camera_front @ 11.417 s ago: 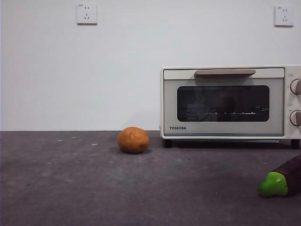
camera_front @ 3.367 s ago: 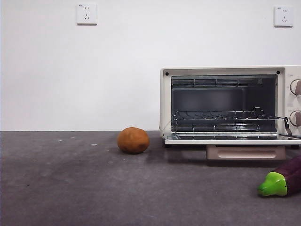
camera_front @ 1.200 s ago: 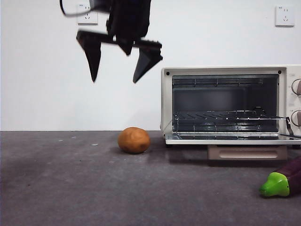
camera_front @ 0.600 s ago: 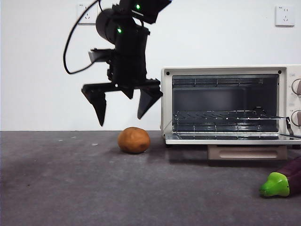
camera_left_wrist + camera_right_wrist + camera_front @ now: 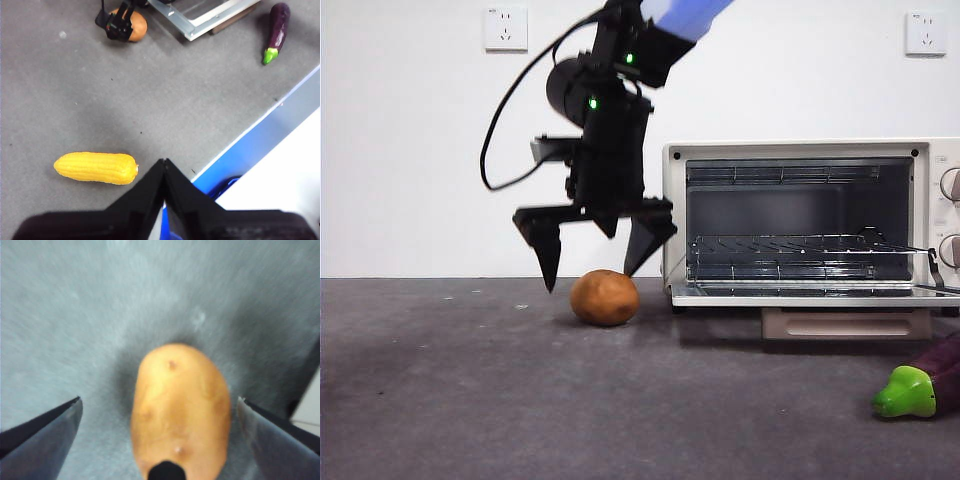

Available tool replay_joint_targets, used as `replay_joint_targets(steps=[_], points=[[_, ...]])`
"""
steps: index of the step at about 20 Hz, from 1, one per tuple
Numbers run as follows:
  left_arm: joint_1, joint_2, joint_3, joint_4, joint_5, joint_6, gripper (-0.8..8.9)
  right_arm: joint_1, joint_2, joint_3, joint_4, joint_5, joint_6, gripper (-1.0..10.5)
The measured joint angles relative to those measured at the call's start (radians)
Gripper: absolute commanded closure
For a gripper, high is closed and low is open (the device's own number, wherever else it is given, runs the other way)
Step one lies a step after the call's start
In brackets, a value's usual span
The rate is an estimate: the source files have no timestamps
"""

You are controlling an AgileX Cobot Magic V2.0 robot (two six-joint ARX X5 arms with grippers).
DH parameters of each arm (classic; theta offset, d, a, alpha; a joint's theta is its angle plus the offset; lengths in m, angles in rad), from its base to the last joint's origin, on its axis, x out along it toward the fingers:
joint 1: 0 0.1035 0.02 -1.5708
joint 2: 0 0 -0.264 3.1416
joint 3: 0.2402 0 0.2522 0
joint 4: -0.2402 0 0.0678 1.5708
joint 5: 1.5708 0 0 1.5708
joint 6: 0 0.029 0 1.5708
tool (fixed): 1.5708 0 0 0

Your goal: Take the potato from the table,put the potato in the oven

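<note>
The orange-brown potato (image 5: 604,297) lies on the dark grey table (image 5: 470,400) just left of the oven (image 5: 810,225), whose door hangs open with the wire rack showing. My right gripper (image 5: 592,278) hangs open straight above the potato, one jaw on each side and the tips just over its top. In the right wrist view the potato (image 5: 180,407) fills the gap between the two spread jaws. My left gripper (image 5: 164,162) is shut and empty, high over the table, and from there I see the potato (image 5: 134,25) with the right gripper over it.
A purple eggplant (image 5: 920,380) with a green cap lies at the front right, in front of the oven door (image 5: 820,296). A yellow corn cob (image 5: 96,168) lies on the table nearer the left arm. The table's blue edge (image 5: 260,140) runs close by.
The right gripper has come down and slightly right, from well above the potato to just over it, jaws still spread. The potato has not moved.
</note>
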Motion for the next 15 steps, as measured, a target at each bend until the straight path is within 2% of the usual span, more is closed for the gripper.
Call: replay_joint_targets(steps=[6,8,13,14,15], points=[[0.0,0.034,0.0,0.0,0.0,0.001,8.18,-0.001,0.037,0.0,-0.021,-0.003,0.015,1.1],[0.0,0.038,0.0,0.0,0.0,0.002,8.18,-0.001,0.044,0.0,-0.032,-0.014,0.027,2.6],[0.0,0.038,0.0,0.0,0.0,0.005,8.19,-0.001,0.046,0.0,-0.038,-0.014,0.074,7.9],[0.0,0.038,0.0,0.0,0.0,0.004,8.18,-0.001,0.046,0.0,-0.047,-0.011,0.081,8.5],[0.0,0.038,0.0,0.0,0.0,0.005,8.18,-0.001,0.046,0.0,-0.059,0.003,0.088,8.6]])
